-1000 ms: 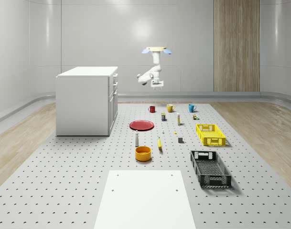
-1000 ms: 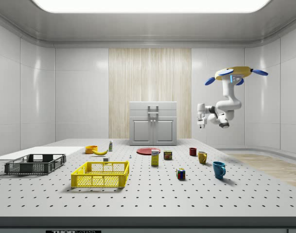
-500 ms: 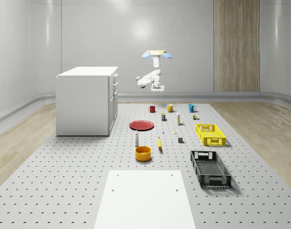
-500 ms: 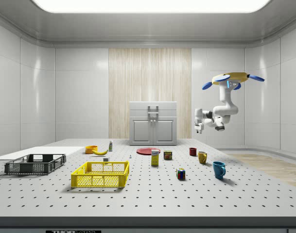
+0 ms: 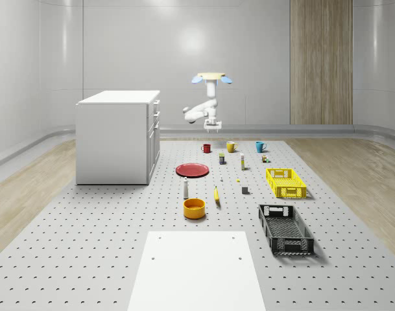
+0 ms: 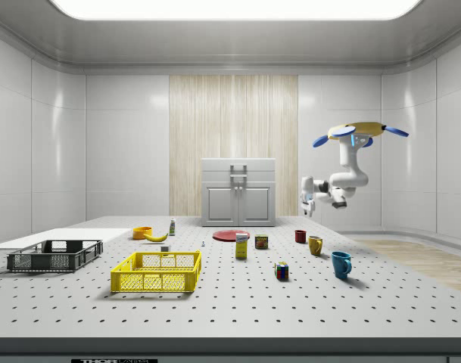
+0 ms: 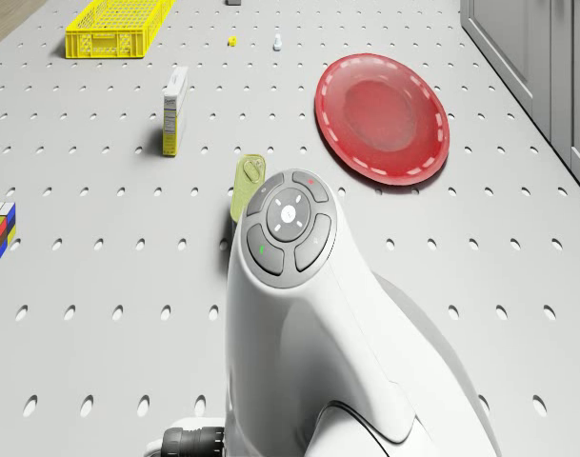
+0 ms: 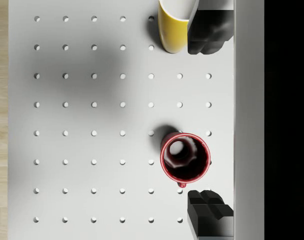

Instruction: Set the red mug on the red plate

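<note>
Lower now, the drone [image 5: 210, 77] hovers above the pegboard table [image 5: 119, 220], its pincer [image 8: 206, 120] spread wide over the red mug [image 8: 184, 157].

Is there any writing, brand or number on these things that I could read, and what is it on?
One can be read.
Box standing on the table: print on its side, too small to read.
Can near the red plate: a label, too blurred to read.
Strip at the side view's bottom edge: THORLABS, cut off at the bottom.
Arm's round button pad: coloured dots, no words.
Red mug: plain.
</note>
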